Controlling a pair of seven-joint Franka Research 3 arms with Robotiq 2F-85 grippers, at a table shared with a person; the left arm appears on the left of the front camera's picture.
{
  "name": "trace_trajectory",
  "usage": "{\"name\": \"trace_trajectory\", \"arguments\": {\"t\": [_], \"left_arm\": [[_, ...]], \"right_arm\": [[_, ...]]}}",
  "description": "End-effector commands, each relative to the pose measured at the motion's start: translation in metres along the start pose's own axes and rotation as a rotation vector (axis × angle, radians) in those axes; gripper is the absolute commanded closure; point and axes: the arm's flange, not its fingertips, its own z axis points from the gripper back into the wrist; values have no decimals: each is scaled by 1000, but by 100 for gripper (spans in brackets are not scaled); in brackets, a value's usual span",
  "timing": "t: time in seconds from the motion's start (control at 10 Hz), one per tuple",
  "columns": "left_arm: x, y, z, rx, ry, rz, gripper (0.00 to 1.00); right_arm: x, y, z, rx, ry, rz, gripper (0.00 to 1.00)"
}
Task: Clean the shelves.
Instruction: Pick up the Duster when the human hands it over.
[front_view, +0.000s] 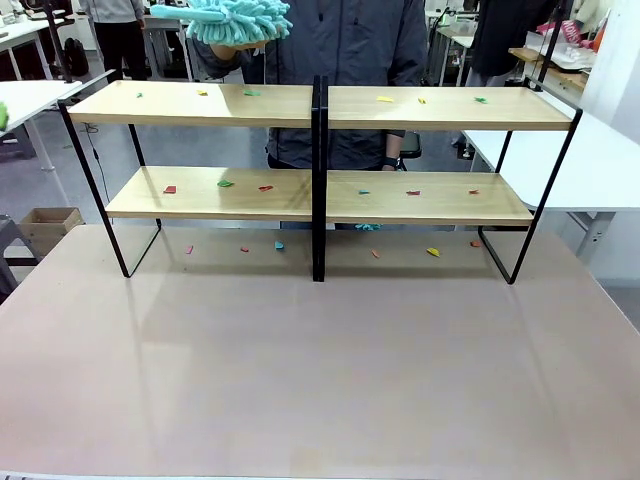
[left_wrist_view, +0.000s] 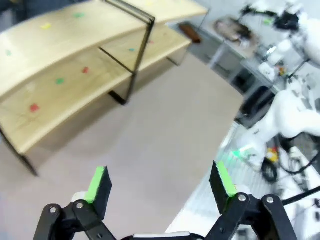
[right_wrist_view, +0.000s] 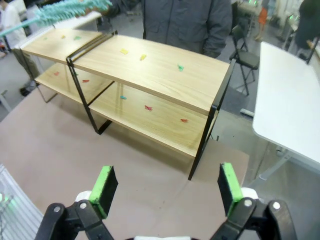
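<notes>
1. Beige tabletop (front_view: 320, 380) across the near side; white table (front_view: 600, 160) off to the right, cardboard box (front_view: 50, 220) on the floor at the left.
2. At the far end of that tabletop: the shelves (front_view: 250, 195), two tiers of light-wood boards on a thin black frame, split by a central black post.
3. Scattered over all four boards: small coloured scraps (front_view: 385, 99) in red, green, yellow and blue; more of them on the tabletop under the lower tier.
4. Behind the rack, a person (front_view: 350, 40) in a dark jacket, holding a fluffy turquoise duster (front_view: 225, 20) above the left end of the top tier, apart from the wood as far as can be told.
5. Left gripper (left_wrist_view: 161, 180): spread wide, nothing between the green pads, hanging over the tabletop well back from the rack.
6. Right gripper (right_wrist_view: 166, 182): likewise gaping, holding nothing, looking down on the right half of the rack from the near side, well apart from it.
7. Progress, as a judgement: barely begun, if at all. No board free of scraps; all four left to sweep, perhaps also the litter on the tabletop below.
8. Likely step in hand: the left gripper moving to take the duster from the person.
</notes>
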Motion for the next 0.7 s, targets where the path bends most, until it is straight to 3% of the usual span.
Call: {"name": "trace_trajectory", "arguments": {"t": [0.0,0.1,0.2,0.4,0.5,0.6], "left_arm": [[85,34,-10,-285,172,463,0],[110,55,-28,-447,150,621,0],[121,65,-55,-529,129,840,0],[122,65,-100,-587,83,1028,0],[117,57,-74,-442,61,469,0],[117,57,-74,-442,61,469,0]], "right_arm": [[0,0,1,2,-4,12,0],[0,0,1,2,-4,12,0],[0,0,1,2,-4,12,0],[0,0,1,2,-4,12,0],[0,0,1,2,-4,12,0],[0,0,1,2,-4,12,0]]}}
